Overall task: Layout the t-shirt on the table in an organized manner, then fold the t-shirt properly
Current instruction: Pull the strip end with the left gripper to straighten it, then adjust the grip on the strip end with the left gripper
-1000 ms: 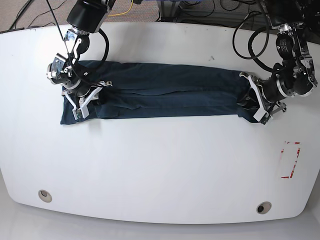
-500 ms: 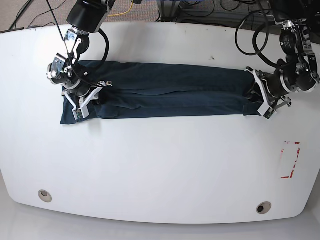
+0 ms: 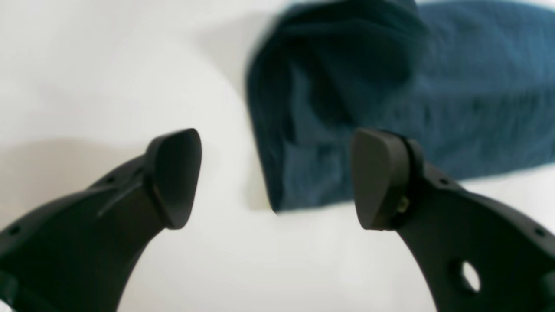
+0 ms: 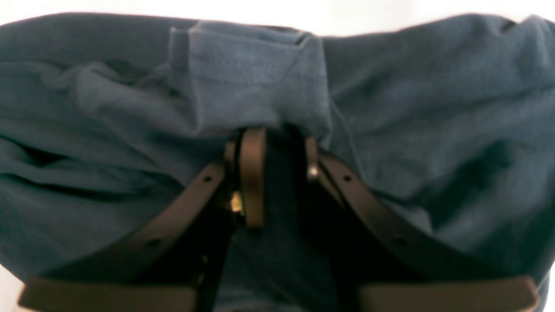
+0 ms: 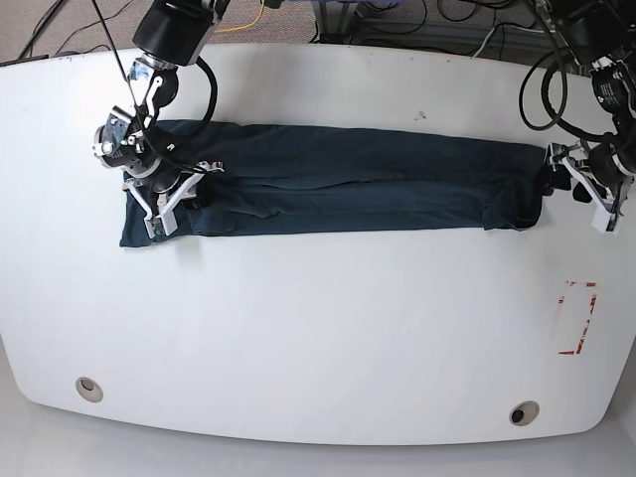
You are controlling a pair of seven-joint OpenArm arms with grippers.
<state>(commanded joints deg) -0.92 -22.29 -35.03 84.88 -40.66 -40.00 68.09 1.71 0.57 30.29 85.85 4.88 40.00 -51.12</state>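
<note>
T-shirt point(image 5: 338, 179) lies in a long, narrow strip across desk point(image 5: 318, 328). Folding appears underway. Left tool point(image 3: 277, 180) spread wide, empty; right tool point(image 4: 279, 177) narrow, grip unclear. Next: probably square the left-arm end.

I can read no text, label, brand, number or sign in any of my views, neither in the wrist views nor in the base view.

left gripper point(image 3: 275, 180) open; right gripper point(image 4: 279, 177) lowered
</note>
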